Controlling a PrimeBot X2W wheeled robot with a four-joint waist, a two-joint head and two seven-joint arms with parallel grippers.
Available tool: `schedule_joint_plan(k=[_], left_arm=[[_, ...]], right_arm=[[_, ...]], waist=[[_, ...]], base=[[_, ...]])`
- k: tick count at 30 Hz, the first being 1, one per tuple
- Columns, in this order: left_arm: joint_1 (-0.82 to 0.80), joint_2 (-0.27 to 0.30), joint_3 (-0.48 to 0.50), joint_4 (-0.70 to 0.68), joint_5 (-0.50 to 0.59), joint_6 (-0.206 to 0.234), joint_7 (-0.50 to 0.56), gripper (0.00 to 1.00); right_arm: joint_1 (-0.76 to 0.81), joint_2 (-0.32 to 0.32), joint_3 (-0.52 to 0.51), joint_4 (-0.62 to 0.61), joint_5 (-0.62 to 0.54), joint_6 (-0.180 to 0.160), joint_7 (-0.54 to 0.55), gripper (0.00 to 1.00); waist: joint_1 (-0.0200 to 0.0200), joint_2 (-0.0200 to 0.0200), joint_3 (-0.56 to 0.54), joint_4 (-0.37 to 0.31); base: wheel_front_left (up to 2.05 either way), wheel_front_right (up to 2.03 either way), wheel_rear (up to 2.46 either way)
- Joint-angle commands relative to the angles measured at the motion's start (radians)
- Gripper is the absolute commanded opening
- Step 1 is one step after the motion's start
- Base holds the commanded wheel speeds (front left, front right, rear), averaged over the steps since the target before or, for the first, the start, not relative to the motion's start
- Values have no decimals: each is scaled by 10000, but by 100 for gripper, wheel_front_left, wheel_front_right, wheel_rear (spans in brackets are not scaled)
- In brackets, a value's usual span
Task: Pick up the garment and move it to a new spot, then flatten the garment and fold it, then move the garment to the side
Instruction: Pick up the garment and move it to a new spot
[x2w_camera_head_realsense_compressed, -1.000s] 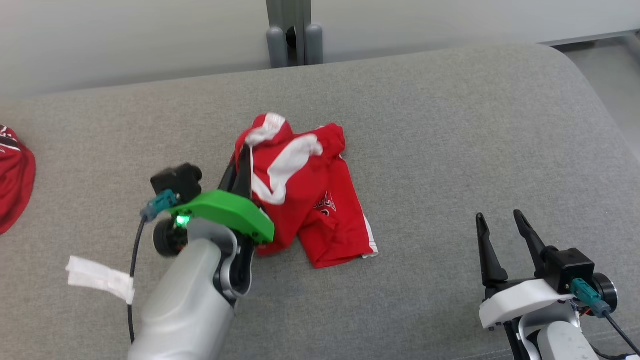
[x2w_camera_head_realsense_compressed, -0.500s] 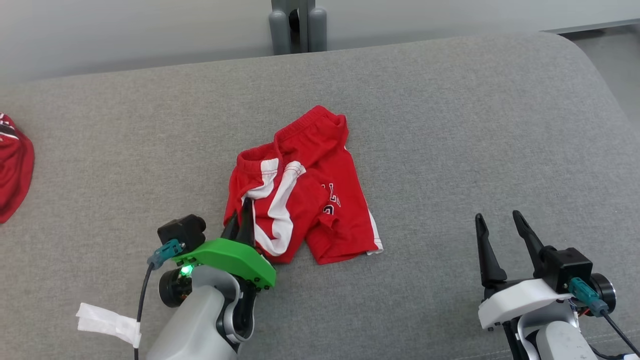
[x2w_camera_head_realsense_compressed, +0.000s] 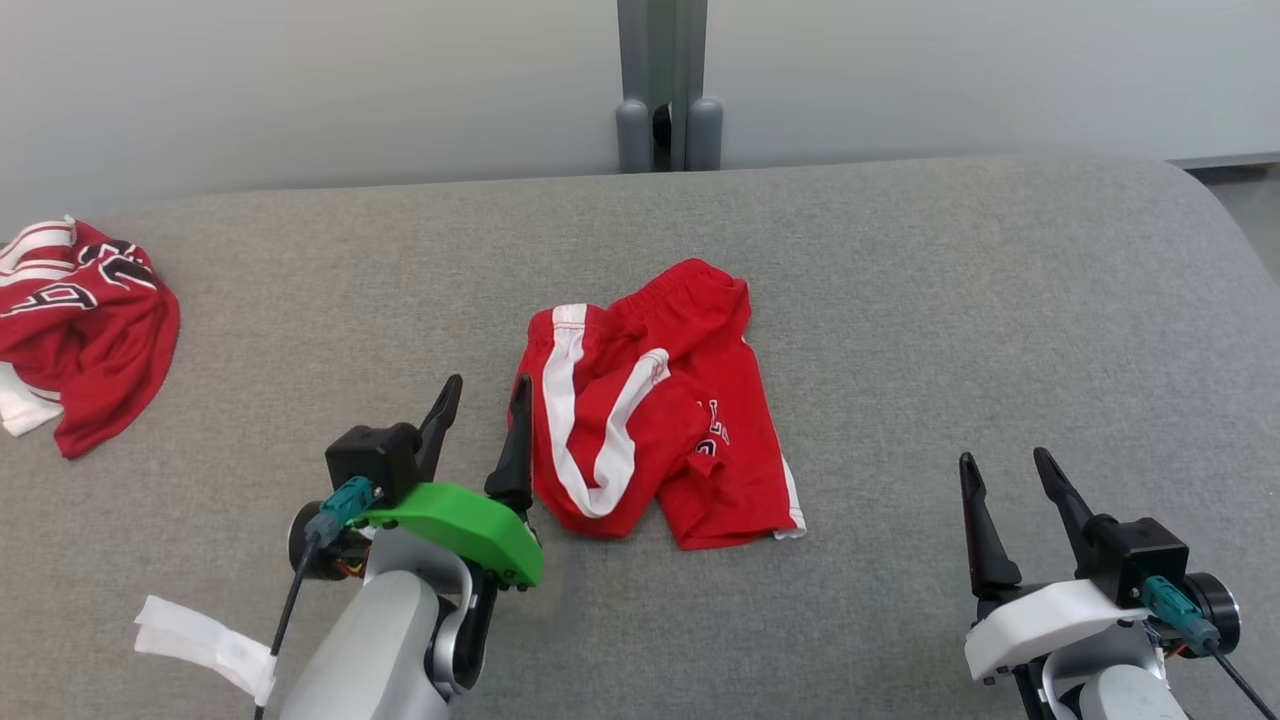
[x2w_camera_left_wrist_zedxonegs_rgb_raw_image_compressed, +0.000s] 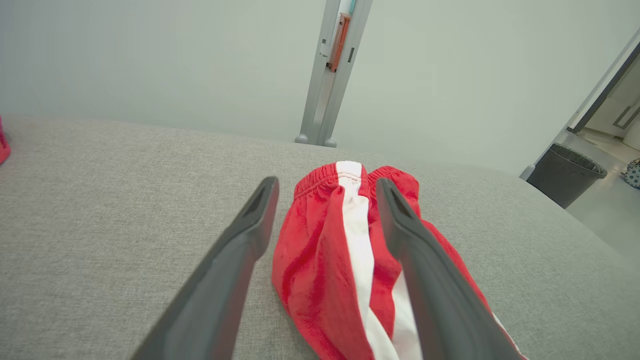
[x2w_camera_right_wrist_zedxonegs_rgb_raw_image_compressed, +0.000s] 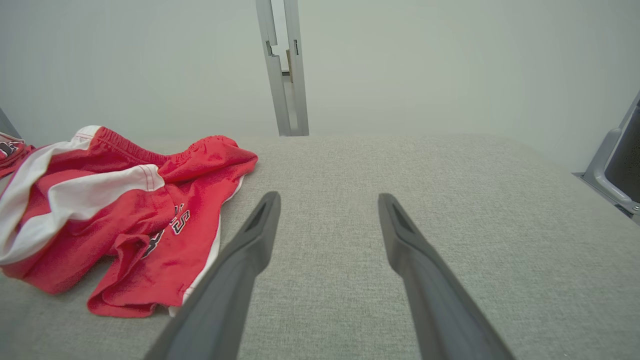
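Observation:
The garment (x2w_camera_head_realsense_compressed: 650, 400) is a pair of red shorts with white stripes, lying crumpled on the middle of the grey cushion (x2w_camera_head_realsense_compressed: 900, 320). My left gripper (x2w_camera_head_realsense_compressed: 487, 392) stands open just left of the shorts, its right finger at their left edge, nothing held. In the left wrist view the shorts (x2w_camera_left_wrist_zedxonegs_rgb_raw_image_compressed: 350, 260) lie between and beyond my left gripper (x2w_camera_left_wrist_zedxonegs_rgb_raw_image_compressed: 325, 190) with its spread fingers. My right gripper (x2w_camera_head_realsense_compressed: 1003, 465) is open at the lower right, well apart from the shorts. The right wrist view shows the shorts (x2w_camera_right_wrist_zedxonegs_rgb_raw_image_compressed: 115, 210) to the left of my right gripper (x2w_camera_right_wrist_zedxonegs_rgb_raw_image_compressed: 327, 200).
A second red and white garment (x2w_camera_head_realsense_compressed: 80, 330) lies bunched at the cushion's far left. A grey post (x2w_camera_head_realsense_compressed: 662, 90) stands against the pale wall behind. A dark bin (x2w_camera_left_wrist_zedxonegs_rgb_raw_image_compressed: 565, 172) sits on the floor off the cushion's right end. White tape (x2w_camera_head_realsense_compressed: 200, 645) wraps my left arm's cable.
My left gripper has let go of the shorts and opened, drawing back toward me. The shorts dropped flatter onto the cushion. The head camera tilted, shifting the whole picture.

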Motion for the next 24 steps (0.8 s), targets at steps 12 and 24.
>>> schedule_joint_plan(k=[12,24], left_arm=[[2475,446,1133,-1686,1371,205,-7,100],[4263,164,1973,-2634,2108,288,-9,100]], right_arm=[[507,-29,509,-65,390,1,-34,100],[1117,-32,659,-116,575,1,-34,100]], waist=[[0,-1,-1004,755],[0,-1,-1280,781]], base=[[0,0,0],[0,0,0]])
